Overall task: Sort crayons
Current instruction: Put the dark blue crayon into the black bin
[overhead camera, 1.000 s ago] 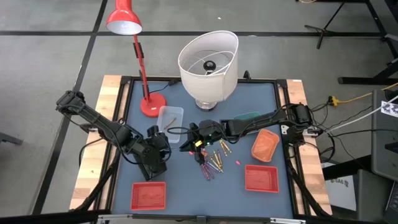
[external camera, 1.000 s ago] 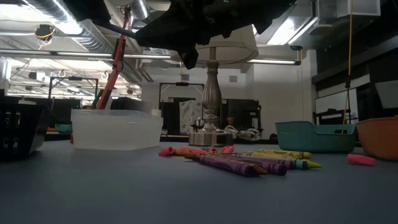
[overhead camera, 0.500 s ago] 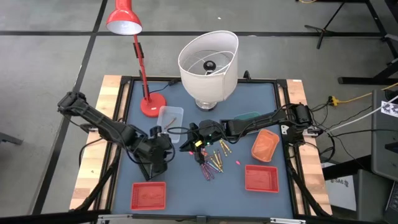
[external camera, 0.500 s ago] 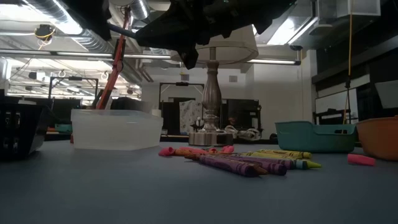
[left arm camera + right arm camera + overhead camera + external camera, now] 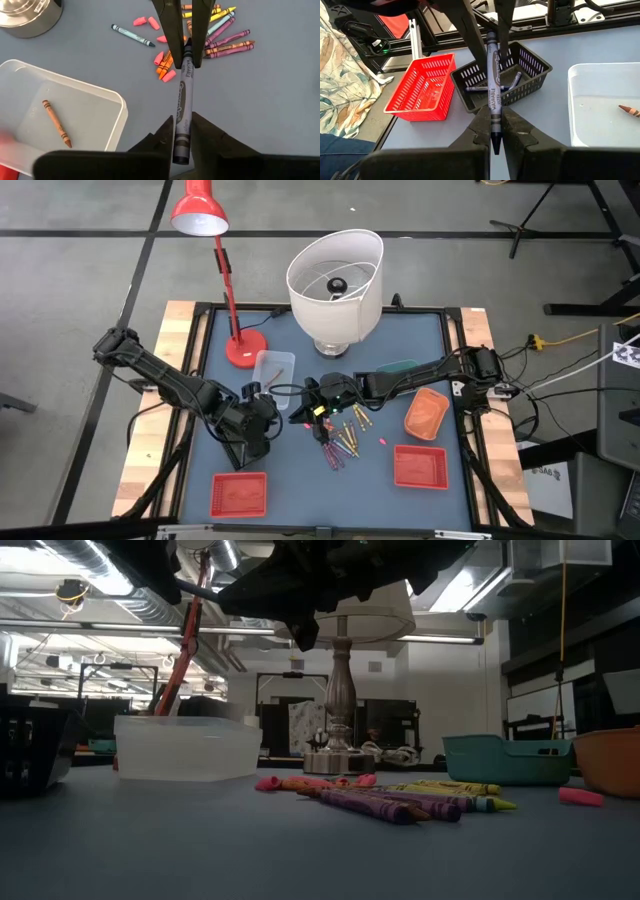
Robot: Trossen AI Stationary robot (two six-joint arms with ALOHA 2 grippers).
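Two red baskets (image 5: 239,494), one orange bin (image 5: 426,413), one clear tub (image 5: 274,368), two lamps (image 5: 335,288).

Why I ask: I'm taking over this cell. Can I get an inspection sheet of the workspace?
Surface: blue table top, flat.
Job's things: loose crayons mid-table; grey crayon held in the air; brown crayon in clear tub; black basket.
Clutter: red lamp, white lamp, red baskets.
Grippers: left gripper and right gripper, fingers shut on grey crayon.
Cables: bundle at right edge.
Surroundings: grey floor.
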